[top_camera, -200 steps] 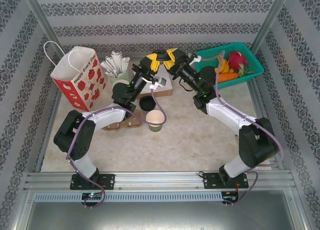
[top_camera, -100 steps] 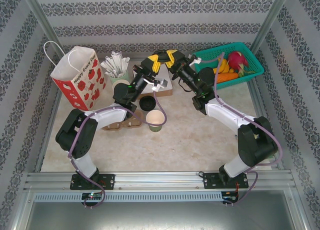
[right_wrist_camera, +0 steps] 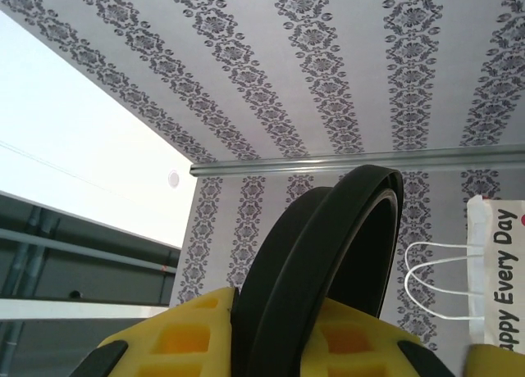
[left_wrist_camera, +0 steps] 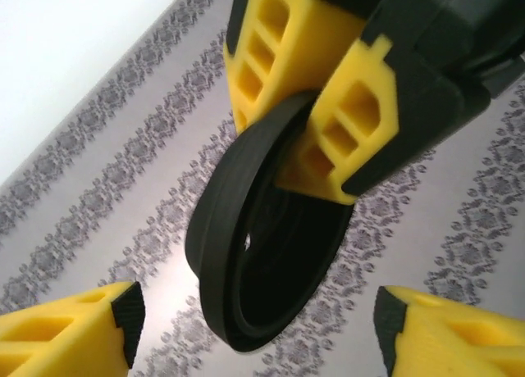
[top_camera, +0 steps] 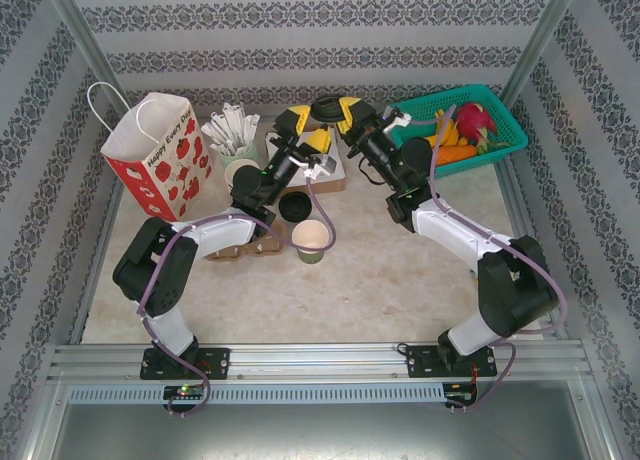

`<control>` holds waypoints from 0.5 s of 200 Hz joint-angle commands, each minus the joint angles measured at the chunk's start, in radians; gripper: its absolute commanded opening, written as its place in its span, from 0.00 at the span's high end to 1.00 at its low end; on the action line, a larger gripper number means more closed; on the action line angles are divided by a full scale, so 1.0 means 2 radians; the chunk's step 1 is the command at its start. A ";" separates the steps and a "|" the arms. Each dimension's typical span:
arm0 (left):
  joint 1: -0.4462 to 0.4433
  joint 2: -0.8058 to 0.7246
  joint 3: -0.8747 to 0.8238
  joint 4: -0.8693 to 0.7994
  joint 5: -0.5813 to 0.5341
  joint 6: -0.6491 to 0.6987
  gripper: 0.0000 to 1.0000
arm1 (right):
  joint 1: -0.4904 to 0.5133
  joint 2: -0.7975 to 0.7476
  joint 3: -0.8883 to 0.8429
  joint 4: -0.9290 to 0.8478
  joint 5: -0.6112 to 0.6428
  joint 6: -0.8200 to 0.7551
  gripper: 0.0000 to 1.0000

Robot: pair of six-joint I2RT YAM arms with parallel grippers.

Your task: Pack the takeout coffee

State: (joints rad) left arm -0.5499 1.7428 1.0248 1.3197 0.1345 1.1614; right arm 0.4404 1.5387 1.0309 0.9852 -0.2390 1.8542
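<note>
Both arms look alike to me: the left arm (top_camera: 215,235) and the right arm (top_camera: 455,235) have white links, black joint housings and black base plates bolted on the aluminium rail (top_camera: 320,352). A purple cable (top_camera: 303,205) trails up each from that rail. The fingers (left_wrist_camera: 70,332) are yellow, with moulded pockets and black pads.

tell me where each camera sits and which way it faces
top external: above and behind the robot, looking down on the table; both arms show, right pincer clamped on a black lid.
left wrist: on the left arm, facing the patterned wall; its own left pincer open, fingertips at the bottom corners.
right wrist: on the right arm, tilted up at the wall and paper bag; own fingers at the bottom.
shared: both wrist views see that lid in the right pincer.
</note>
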 commanded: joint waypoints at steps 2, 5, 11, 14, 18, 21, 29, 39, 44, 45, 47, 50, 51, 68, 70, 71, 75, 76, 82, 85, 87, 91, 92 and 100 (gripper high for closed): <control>-0.003 -0.028 -0.003 -0.022 -0.048 -0.111 0.04 | -0.015 -0.027 -0.011 0.026 0.011 -0.065 1.00; -0.003 -0.029 -0.002 -0.024 -0.054 -0.122 0.01 | -0.017 -0.029 -0.013 0.026 0.011 -0.071 1.00; -0.003 -0.032 0.000 -0.030 -0.066 -0.143 0.00 | -0.021 -0.033 -0.019 0.025 0.011 -0.087 1.00; -0.002 -0.034 0.001 -0.033 -0.070 -0.153 0.00 | -0.023 -0.034 -0.020 0.023 0.011 -0.095 1.00; -0.002 -0.035 0.002 -0.036 -0.078 -0.165 0.00 | -0.026 -0.037 -0.024 0.022 0.011 -0.105 1.00; -0.002 -0.036 0.002 -0.038 -0.084 -0.174 0.00 | -0.027 -0.039 -0.027 0.022 0.011 -0.112 1.00; -0.002 -0.037 0.003 -0.043 -0.098 -0.195 0.00 | -0.031 -0.042 -0.031 0.022 0.007 -0.134 1.00; -0.002 -0.040 0.000 -0.047 -0.118 -0.222 0.01 | -0.037 -0.046 -0.036 0.018 0.001 -0.158 1.00; -0.002 -0.044 -0.002 -0.051 -0.129 -0.239 0.01 | -0.041 -0.047 -0.037 0.018 -0.005 -0.169 1.00; -0.002 -0.044 -0.003 -0.052 -0.131 -0.241 0.01 | -0.041 -0.048 -0.037 0.018 -0.006 -0.172 1.00; -0.002 -0.046 -0.004 -0.054 -0.135 -0.250 0.01 | -0.043 -0.048 -0.038 0.017 -0.009 -0.176 1.00; -0.002 -0.050 -0.007 -0.059 -0.142 -0.265 0.01 | -0.046 -0.049 -0.038 0.014 -0.014 -0.180 1.00; -0.002 -0.051 -0.007 -0.061 -0.144 -0.270 0.01 | -0.046 -0.050 -0.038 0.013 -0.015 -0.182 1.00; -0.002 -0.079 -0.015 -0.123 -0.165 -0.357 0.01 | -0.059 -0.058 -0.045 0.006 -0.033 -0.209 1.00; -0.001 -0.083 -0.016 -0.134 -0.166 -0.367 0.01 | -0.060 -0.059 -0.046 0.004 -0.033 -0.211 1.00; -0.001 -0.085 -0.016 -0.140 -0.166 -0.373 0.01 | -0.060 -0.059 -0.046 0.003 -0.034 -0.212 1.00; -0.001 -0.093 -0.015 -0.165 -0.165 -0.394 0.01 | -0.062 -0.062 -0.049 0.000 -0.033 -0.218 1.00; -0.001 -0.094 -0.014 -0.171 -0.164 -0.399 0.01 | -0.063 -0.063 -0.051 0.000 -0.033 -0.219 1.00; 0.000 -0.105 -0.011 -0.210 -0.161 -0.428 0.01 | -0.066 -0.065 -0.055 -0.001 -0.033 -0.228 1.00; 0.000 -0.108 -0.008 -0.227 -0.161 -0.442 0.01 | -0.067 -0.066 -0.056 -0.001 -0.033 -0.232 1.00; 0.000 -0.112 -0.008 -0.241 -0.161 -0.451 0.01 | -0.067 -0.068 -0.057 -0.002 -0.033 -0.235 1.00; -0.001 -0.116 -0.006 -0.259 -0.163 -0.472 0.01 | -0.069 -0.069 -0.059 -0.003 -0.033 -0.239 1.00; -0.001 -0.117 -0.006 -0.263 -0.163 -0.475 0.01 | -0.069 -0.069 -0.059 -0.003 -0.034 -0.241 1.00; 0.000 -0.126 -0.007 -0.288 -0.161 -0.510 0.01 | -0.070 -0.072 -0.063 -0.005 -0.033 -0.251 1.00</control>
State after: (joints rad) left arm -0.5499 1.5665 1.0042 0.9943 -0.1505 0.4778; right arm 0.3130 1.4357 0.9287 0.9634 -0.2783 1.4803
